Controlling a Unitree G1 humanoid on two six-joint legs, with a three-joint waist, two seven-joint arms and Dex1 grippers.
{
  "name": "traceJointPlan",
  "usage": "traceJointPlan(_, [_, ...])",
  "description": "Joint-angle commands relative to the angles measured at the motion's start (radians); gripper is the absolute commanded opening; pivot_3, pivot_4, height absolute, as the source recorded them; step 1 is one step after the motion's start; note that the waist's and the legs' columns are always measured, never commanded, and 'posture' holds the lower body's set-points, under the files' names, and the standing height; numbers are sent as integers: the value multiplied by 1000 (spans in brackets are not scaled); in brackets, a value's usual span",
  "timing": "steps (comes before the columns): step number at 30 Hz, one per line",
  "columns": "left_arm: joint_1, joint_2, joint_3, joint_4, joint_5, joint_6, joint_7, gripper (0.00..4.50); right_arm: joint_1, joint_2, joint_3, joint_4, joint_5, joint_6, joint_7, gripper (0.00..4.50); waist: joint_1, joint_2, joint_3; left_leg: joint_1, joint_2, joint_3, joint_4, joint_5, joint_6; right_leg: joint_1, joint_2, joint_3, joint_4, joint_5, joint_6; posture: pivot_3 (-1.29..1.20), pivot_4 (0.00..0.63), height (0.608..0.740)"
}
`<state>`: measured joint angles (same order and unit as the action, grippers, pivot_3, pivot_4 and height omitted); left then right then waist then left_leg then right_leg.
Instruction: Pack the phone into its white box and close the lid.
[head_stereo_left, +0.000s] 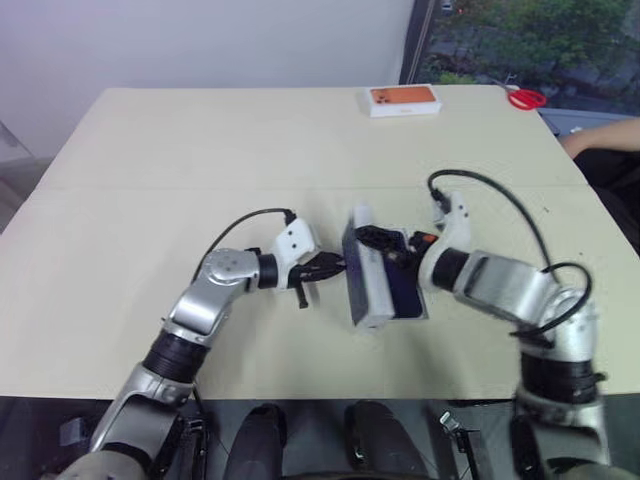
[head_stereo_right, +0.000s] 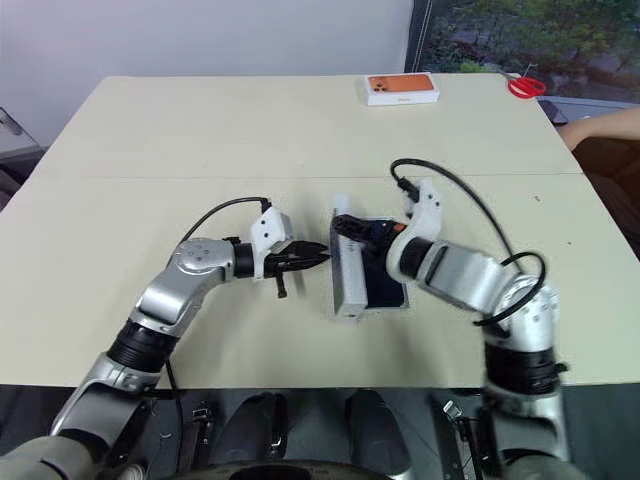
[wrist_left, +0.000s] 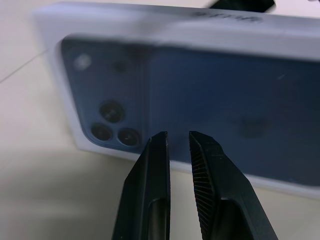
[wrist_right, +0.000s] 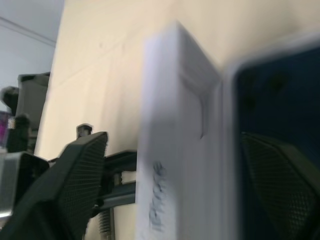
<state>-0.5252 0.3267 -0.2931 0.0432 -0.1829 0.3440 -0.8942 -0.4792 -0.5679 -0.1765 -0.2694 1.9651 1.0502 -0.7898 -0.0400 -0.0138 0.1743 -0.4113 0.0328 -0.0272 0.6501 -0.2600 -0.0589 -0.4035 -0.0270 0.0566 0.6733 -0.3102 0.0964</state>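
The lid (head_stereo_left: 363, 278) stands tilted on its long edge in the middle of the table. Its navy phone picture (wrist_left: 200, 110) faces my left gripper (head_stereo_left: 335, 264). That gripper points at the picture from just beside it, its fingers (wrist_left: 155, 165) nearly together with nothing between them. The phone (head_stereo_left: 408, 290) lies dark and flat in the white box (head_stereo_left: 417, 316), right behind the lid. My right gripper (head_stereo_left: 385, 243) reaches in from the other side. It is open, and its fingers (wrist_right: 75, 175) straddle the lid's upper wall (wrist_right: 175, 150).
A white box with an orange phone picture (head_stereo_left: 404, 100) lies at the table's far edge. Red scissors (head_stereo_left: 526, 98) lie to its right. A person's arm (head_stereo_left: 600, 135) rests at the far right edge. Bare table stretches on the left.
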Motion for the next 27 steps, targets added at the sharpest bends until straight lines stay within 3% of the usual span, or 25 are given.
traceJointPlan(1, [-20, -33, -8, 2, 10, 9, 30, 710, -47, -131, -30, 40, 7, 50, 99, 4474, 1, 0, 0, 0, 0, 0, 0, 0, 0, 0, 0, 0, 0, 0, 0, 0, 150, 740])
traceJointPlan(7, [-20, -51, 13, -20, -14, 30, 34, 710, -68, -365, 29, 73, -79, 99, 226, 4474, -1, 0, 0, 0, 0, 0, 0, 0, 0, 0, 0, 0, -1, 0, 0, 0, 150, 740])
traceJointPlan(11, [-15, 5, 90, -58, -41, 62, 41, 710, -69, -461, 78, 10, -360, 139, 444, 4474, -1, 0, 0, 0, 0, 0, 0, 0, 0, 0, 0, 0, -1, 0, 0, 0, 150, 740])
traceJointPlan(15, [24, 141, 150, -117, -51, 90, -1, 710, -34, -500, 104, -45, -571, 110, 651, 4474, -2, 0, 0, 0, 1, -1, -1, 0, 0, 0, 1, 0, -1, 0, 0, 0, 150, 740])
traceJointPlan(20, [98, 270, 130, -180, -56, 90, -94, 710, -4, -522, 140, -90, -775, 84, 837, 2087, 6, 0, 0, 0, 0, 0, 0, 0, 0, 0, 0, 0, -2, 0, 0, 0, 150, 740])
traceJointPlan(21, [113, 279, 129, -192, -69, 106, -106, 189, 0, -530, 158, -107, -824, 70, 881, 1607, 11, 0, 0, 0, 0, 0, 0, 0, 0, 0, -1, 0, -2, 0, 0, 0, 150, 740])
traceJointPlan(22, [120, 283, 126, -199, -74, 118, -110, 0, 2, -529, 168, -117, -856, 63, 910, 1047, 16, 0, 0, 0, 0, 0, 0, 0, 0, 0, -1, 0, -2, 0, 0, 0, 150, 740])
traceJointPlan(24, [118, 278, 99, -204, -58, 128, -110, 0, 0, -532, 194, -139, -927, 53, 964, 34, 27, 0, 0, 0, 0, 0, 0, 0, 0, 0, -1, 0, -3, 0, 0, 0, 150, 740])
traceJointPlan(27, [72, 246, 29, -188, -10, 189, -77, 0, -5, -543, 250, -179, -1048, 34, 1025, 34, 32, 0, 0, 0, 0, 0, 0, 0, 0, 1, -1, 0, -3, 0, 0, 0, 150, 740])
